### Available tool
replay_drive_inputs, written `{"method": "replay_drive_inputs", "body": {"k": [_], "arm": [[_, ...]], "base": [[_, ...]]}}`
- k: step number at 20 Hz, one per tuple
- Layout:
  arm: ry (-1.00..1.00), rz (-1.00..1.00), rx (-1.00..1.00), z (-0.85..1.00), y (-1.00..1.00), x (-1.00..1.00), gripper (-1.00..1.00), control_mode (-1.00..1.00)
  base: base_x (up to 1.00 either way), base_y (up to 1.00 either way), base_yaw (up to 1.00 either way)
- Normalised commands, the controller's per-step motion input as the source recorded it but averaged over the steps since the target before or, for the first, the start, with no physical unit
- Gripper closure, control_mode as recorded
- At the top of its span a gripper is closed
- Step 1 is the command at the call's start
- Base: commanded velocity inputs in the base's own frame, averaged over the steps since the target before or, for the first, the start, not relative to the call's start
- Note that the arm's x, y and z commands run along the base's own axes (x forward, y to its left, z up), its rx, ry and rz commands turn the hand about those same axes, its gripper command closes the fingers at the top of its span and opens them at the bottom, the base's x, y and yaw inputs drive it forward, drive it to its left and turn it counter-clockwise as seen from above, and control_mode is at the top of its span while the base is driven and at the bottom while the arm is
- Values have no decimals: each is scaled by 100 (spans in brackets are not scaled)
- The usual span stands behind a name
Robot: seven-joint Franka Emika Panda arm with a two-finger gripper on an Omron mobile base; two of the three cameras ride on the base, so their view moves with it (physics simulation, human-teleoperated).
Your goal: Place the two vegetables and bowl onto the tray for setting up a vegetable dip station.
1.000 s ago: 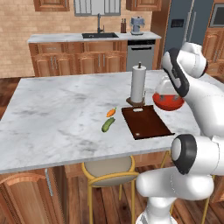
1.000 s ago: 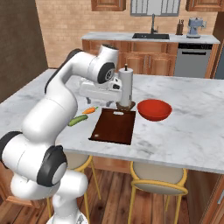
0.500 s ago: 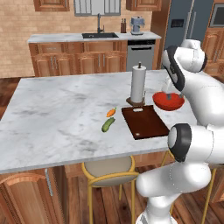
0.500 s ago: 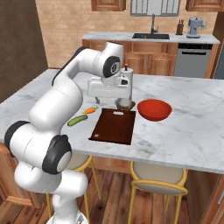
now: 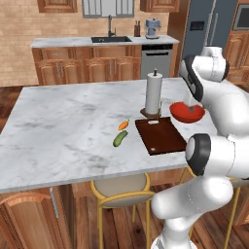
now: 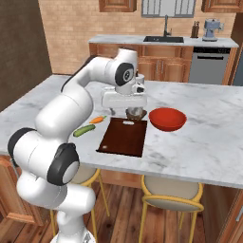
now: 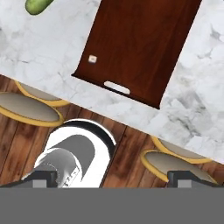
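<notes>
Arching high over the marble desk, the white arm bent its wrist down, its pincer spread wide and empty above the tray's near end. The red bowl sat just right of the tray; carrot and cucumber lay to its left.

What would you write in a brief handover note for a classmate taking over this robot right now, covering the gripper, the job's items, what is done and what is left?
Gripper: open, empty, above the counter near the tray.
Tray: bare, on the island counter in front of the paper-towel roll.
Carrot and cucumber: on the marble beside the tray, not on it.
Bowl: on the counter on the tray's other side.
Done: nothing placed.
Left: move carrot, cucumber and bowl onto the tray.
</notes>
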Motion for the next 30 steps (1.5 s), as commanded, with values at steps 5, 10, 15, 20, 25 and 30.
{"method": "replay_drive_inputs", "body": {"k": [5,10,15,20,25,30], "arm": [[-11,3,-1,-24,-15,15,-100,-100],[-15,8,0,-21,-12,13,-100,-100],[-9,18,-5,-15,-14,4,-100,-100],[0,2,-9,-16,-8,23,-100,-100],[0,0,-9,-14,-7,32,-100,-100],[0,0,-1,-10,-8,34,-100,-100]], "base": [[0,0,0],[0,0,0],[0,0,0],[0,0,0],[0,0,0],[0,0,0]]}}
